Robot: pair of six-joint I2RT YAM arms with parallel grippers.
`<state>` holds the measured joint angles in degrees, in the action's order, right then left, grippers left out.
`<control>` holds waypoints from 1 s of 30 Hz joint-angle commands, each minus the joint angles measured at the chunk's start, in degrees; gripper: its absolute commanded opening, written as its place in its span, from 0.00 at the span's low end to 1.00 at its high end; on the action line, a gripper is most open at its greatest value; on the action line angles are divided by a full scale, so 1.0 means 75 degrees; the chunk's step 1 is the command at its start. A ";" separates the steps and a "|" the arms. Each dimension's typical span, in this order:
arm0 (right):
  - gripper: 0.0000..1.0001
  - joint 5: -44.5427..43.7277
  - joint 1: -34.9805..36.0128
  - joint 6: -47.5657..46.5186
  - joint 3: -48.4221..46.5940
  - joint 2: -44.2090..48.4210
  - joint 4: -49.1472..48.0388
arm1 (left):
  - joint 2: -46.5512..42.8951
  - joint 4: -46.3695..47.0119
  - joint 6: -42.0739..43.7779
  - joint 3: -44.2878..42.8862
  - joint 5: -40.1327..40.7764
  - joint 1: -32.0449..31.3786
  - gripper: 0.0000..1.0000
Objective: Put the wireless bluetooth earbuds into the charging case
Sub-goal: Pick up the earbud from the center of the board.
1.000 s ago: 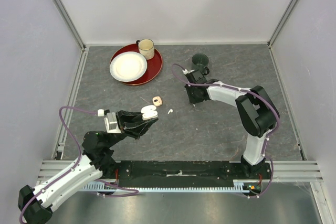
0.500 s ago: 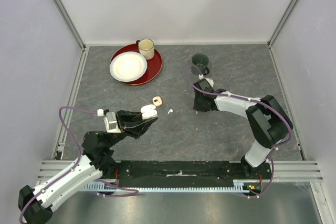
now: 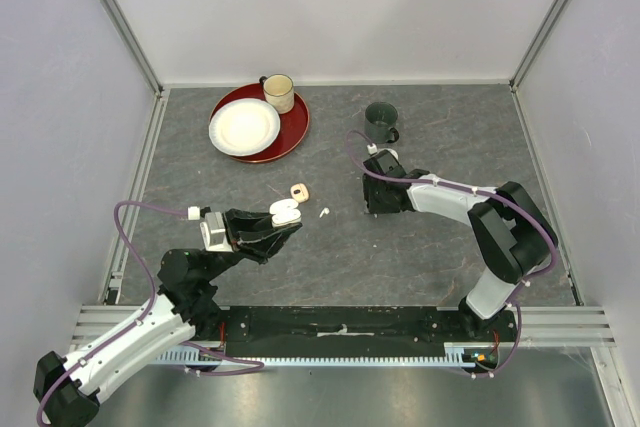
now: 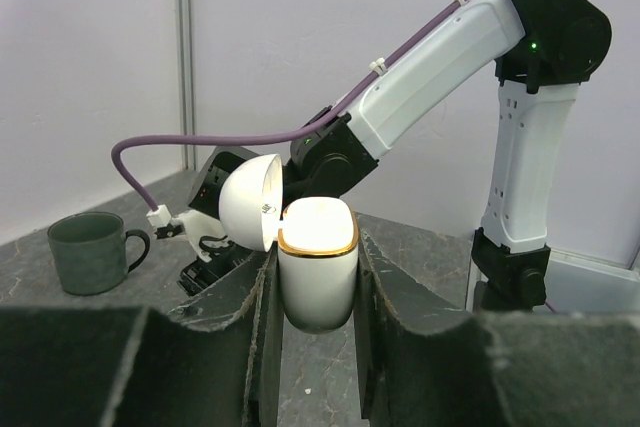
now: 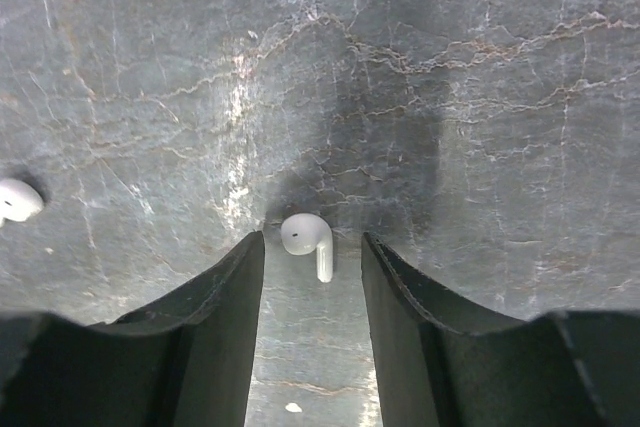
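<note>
Right wrist view looks straight down: the right tool (image 5: 312,247) stands partly open, its fingers either side of a white earbud (image 5: 308,237) that lies flat near the middle of the bench (image 5: 480,97), apparently not yet pinched. The left tool (image 4: 316,292) is clamped on the white charging case (image 4: 318,247) above the bench's near-left part. The case is upright, lid (image 4: 245,202) flipped back, so its mouth faces up to receive the earbud.

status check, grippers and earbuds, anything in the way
Left gripper shut on white charging case, lid open. Right gripper open, astride white earbud lying on table, not gripped. Second earbud off to the side, clear.
</note>
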<state>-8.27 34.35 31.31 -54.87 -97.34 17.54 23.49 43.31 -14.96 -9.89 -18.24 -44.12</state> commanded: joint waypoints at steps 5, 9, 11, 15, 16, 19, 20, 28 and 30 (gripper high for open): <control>0.51 0.0165 0.0002 -0.2147 -0.0207 -0.0111 0.0427 | 0.0044 0.0167 -0.0161 -0.0041 0.0077 -0.0036 0.02; 0.51 0.0318 0.0002 -0.2370 -0.0254 -0.0205 0.0298 | 0.0056 0.0167 -0.0185 -0.0029 0.0076 -0.0035 0.02; 0.51 0.0376 0.0002 -0.2393 -0.0277 -0.0286 0.0240 | 0.0021 0.0155 -0.0185 -0.0029 0.0076 -0.0036 0.02; 0.50 0.0552 0.0002 -0.2393 -0.0336 -0.0369 0.0169 | -0.0002 0.0132 -0.0197 -0.0029 0.0100 -0.0035 0.02; 0.49 0.0599 0.0002 -0.2393 -0.0371 -0.0415 0.0158 | -0.0014 0.0143 -0.0197 -0.0029 0.0112 -0.0036 0.02; 0.46 0.0669 0.0002 -0.2288 -0.0371 -0.0463 0.0122 | -0.0014 0.0132 -0.0196 -0.0029 0.0135 -0.0024 0.02; 0.45 0.0669 0.0002 -0.2265 -0.0371 -0.0474 0.0111 | 0.0009 0.0132 -0.0185 -0.0029 0.0135 -0.0035 0.02; 0.41 0.0834 0.0002 -0.2113 -0.0313 -0.0568 0.0029 | 0.0033 0.0132 -0.0208 -0.0017 0.0112 -0.0024 0.02; 0.40 0.0799 0.0002 -0.2077 -0.0324 -0.0568 0.0040 | 0.0033 0.0132 -0.0208 -0.0017 0.0123 -0.0024 0.02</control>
<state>-4.47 34.28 14.37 -57.17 -99.44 18.04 23.62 43.27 -15.03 -9.89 -18.06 -44.12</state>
